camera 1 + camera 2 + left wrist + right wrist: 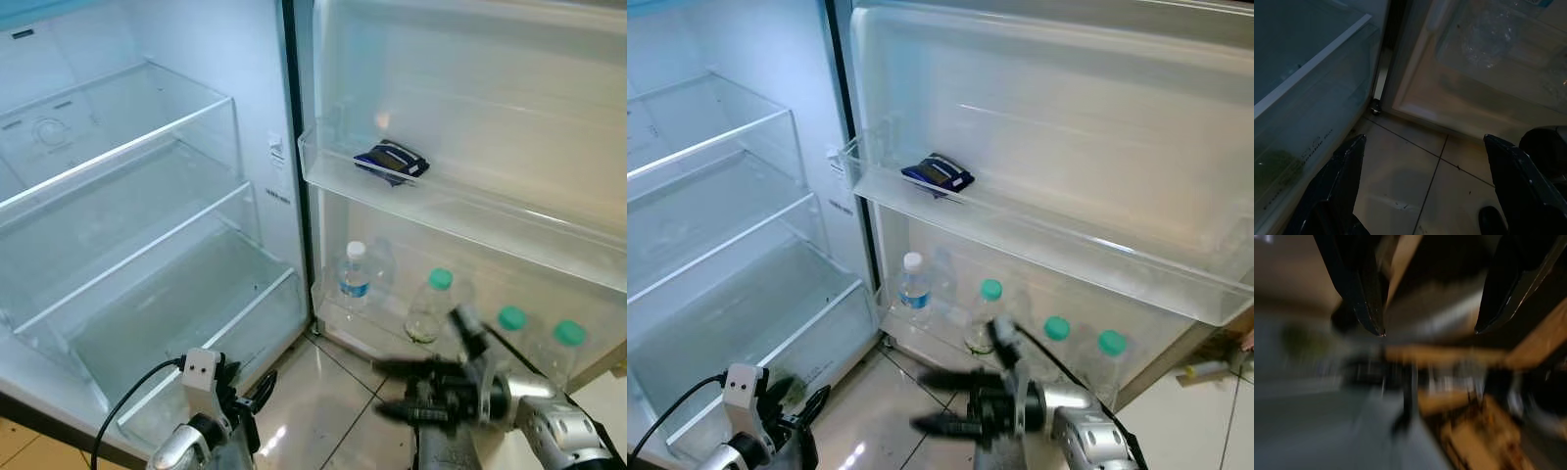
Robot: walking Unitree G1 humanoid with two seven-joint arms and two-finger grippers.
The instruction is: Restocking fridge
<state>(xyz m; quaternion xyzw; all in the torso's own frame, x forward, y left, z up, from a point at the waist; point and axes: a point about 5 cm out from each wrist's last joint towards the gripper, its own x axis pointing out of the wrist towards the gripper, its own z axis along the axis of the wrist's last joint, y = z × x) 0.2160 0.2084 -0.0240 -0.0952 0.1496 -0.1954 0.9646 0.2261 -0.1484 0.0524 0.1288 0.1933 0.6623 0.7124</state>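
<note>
- Right gripper (392, 389) is spread and empty, low beside the door's bottom shelf (338, 318); left gripper (1422, 161) likewise gapes, idle.
- 4 bottles (354, 277) and 1 dark packet (391, 162) stocked; main shelves (127, 147) look bare, so much remains.

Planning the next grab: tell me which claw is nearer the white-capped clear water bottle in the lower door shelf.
Right. The right claw hovers just below and right of the white-capped clear water bottle; the left claw hangs lower, by the fridge body.
</note>
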